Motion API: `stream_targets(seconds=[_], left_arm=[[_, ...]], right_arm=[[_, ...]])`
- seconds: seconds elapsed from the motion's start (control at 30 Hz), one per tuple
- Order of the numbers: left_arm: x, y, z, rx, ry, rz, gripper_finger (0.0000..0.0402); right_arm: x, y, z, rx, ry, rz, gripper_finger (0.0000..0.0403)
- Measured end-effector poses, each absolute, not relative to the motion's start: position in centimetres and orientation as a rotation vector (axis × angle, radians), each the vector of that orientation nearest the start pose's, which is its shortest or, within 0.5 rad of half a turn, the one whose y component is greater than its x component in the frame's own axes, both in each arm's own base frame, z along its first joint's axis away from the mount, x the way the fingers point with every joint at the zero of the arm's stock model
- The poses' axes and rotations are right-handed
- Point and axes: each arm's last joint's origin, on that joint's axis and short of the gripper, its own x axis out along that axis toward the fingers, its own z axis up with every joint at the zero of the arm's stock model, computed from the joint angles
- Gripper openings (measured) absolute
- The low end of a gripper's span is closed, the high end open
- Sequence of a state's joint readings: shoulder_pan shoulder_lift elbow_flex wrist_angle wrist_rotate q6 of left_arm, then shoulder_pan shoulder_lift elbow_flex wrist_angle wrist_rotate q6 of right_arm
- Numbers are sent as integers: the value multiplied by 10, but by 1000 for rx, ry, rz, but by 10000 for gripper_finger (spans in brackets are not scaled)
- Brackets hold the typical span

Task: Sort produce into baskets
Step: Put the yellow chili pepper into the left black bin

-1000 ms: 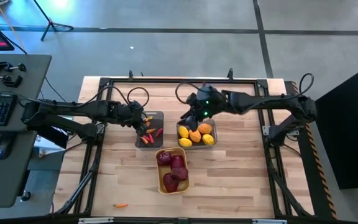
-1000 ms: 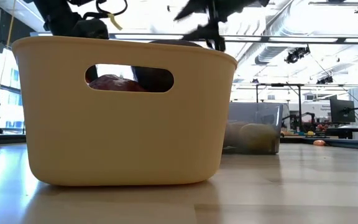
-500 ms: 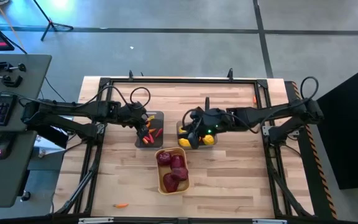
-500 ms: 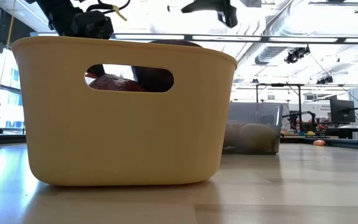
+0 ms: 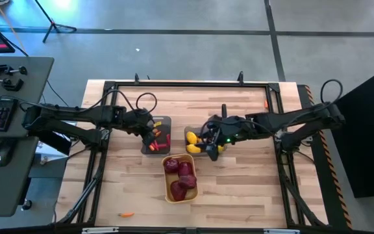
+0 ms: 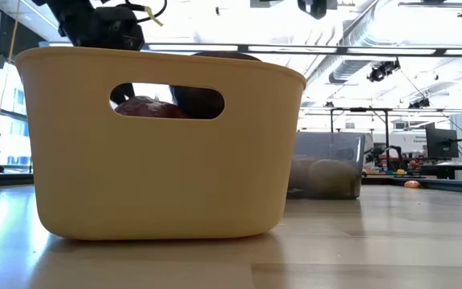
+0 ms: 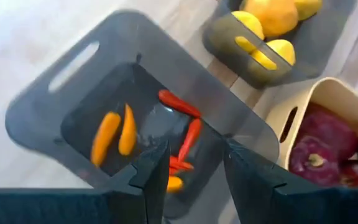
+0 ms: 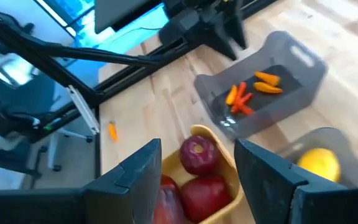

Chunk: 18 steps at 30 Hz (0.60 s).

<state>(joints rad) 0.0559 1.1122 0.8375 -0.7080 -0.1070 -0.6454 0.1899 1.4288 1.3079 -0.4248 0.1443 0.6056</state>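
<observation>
Moved since a second ago: the right gripper (image 5: 211,144) has swung from the far-left corner of the grey fruit bin to that bin's left middle; the left gripper (image 5: 149,132) has stayed over the grey carrot bin and its fingers have parted
Landmark: the yellow basket (image 5: 172,193), near the table's middle front
Yellow basket contents: dark red round produce (image 5: 182,175), several pieces, filling it
Grey carrot bin (image 5: 164,121): just behind and left of the yellow basket, holding thin orange and red carrot-like pieces (image 7: 118,129) lying loose on its floor
Grey fruit bin (image 5: 189,132): just behind and right of the yellow basket, beside the carrot bin, holding yellow and orange oval fruits (image 5: 193,148)
Left gripper state: fingers (image 7: 155,167) apart with nothing between them, over the carrot bin
Right gripper state: fingers (image 8: 140,167) spread, holding nothing, above the fruit bin
Stray piece: one small orange carrot piece (image 5: 126,214) on the table (image 5: 239,188), well left of and in front of the yellow basket
</observation>
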Motion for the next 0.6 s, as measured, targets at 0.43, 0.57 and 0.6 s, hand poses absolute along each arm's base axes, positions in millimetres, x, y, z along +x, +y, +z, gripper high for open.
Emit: stream_targets(seconds=[0.43, 0.57, 0.6], left_arm=[[207, -38, 252, -809, 964, 299, 138], [200, -89, 249, -810, 1012, 174, 131], [196, -102, 246, -800, 1049, 156, 130]], right_arm=[[288, 66, 340, 391, 670, -167, 193], [284, 71, 336, 351, 706, -204, 193], [283, 72, 336, 340, 709, -216, 193]])
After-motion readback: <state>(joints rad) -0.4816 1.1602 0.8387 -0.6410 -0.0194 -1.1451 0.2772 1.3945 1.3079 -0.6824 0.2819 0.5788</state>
